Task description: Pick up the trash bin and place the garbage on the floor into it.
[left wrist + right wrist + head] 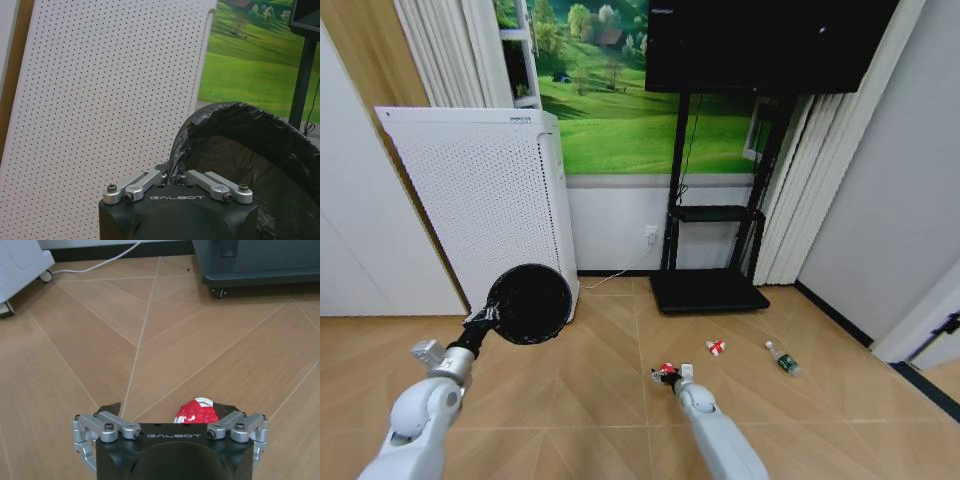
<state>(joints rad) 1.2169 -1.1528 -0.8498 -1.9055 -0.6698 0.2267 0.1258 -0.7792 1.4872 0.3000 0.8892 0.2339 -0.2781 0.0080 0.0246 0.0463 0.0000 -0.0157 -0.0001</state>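
On the floor, we are spreading our right claw around a red wrapper; our left claw is gripping the bin.

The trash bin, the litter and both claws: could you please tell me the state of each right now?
trash bin: lifted off the floor, tipped, held at its rim.
left claw: shut on the trash bin's rim.
right claw: open, low over the floor, around a red-and-white wrapper.
second red-and-white wrapper: lying on the floor.
clear bottle: lying on its side.
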